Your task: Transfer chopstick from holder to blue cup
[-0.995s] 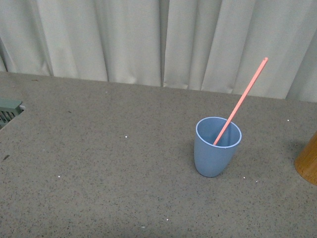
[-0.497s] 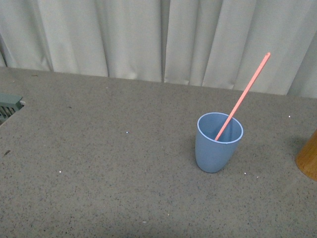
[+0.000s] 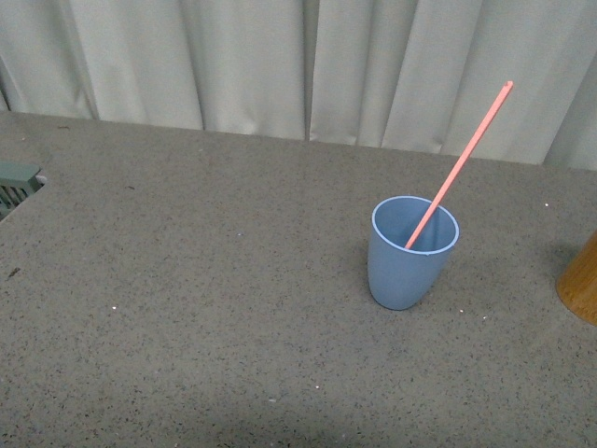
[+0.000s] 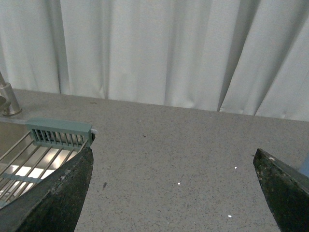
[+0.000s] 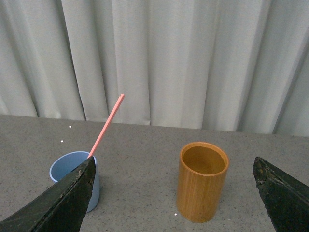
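The light blue cup [image 3: 410,252] stands upright on the grey countertop, right of centre in the front view. One salmon-pink chopstick [image 3: 463,161] leans in it, its squared end up and to the right. The orange-brown wooden holder [image 3: 580,280] is cut off at the right edge there. In the right wrist view the holder [image 5: 203,181] stands upright and looks empty, with the cup [image 5: 72,171] and chopstick [image 5: 106,125] beside it. My right gripper [image 5: 174,203] is open, back from the holder. My left gripper [image 4: 176,193] is open over bare counter. Neither arm shows in the front view.
A steel sink with a wire rack [image 4: 29,162], a grey-green slotted piece [image 4: 58,133] and a tap [image 4: 7,99] lie beside my left gripper; the slotted piece also shows at the front view's left edge [image 3: 17,182]. White curtains [image 3: 298,65] hang behind the counter.
The front view has shifted a little: the cup, chopstick and holder sit slightly higher in the picture than a second ago. The chopstick stays leaning in the cup.
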{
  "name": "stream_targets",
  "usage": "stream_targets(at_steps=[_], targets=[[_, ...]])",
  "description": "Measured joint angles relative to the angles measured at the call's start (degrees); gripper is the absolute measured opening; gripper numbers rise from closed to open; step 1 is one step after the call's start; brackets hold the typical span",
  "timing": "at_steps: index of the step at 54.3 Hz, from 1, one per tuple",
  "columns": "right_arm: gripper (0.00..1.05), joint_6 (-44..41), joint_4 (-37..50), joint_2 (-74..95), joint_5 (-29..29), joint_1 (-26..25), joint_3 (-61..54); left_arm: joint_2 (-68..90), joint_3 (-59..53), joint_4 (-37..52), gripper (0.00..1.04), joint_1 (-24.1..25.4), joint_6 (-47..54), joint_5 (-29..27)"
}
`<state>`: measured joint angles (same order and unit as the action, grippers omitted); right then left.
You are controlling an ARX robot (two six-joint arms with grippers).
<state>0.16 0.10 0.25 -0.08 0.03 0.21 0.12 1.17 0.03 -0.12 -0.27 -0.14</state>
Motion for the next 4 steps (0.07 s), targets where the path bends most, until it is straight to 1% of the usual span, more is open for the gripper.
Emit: stream_targets(at_steps=[4], targets=[[0.95,0.0,0.0,0.0,0.0,0.0,0.0,0.0,0.0,0.0,0.98,0.0,0.0,0.0]])
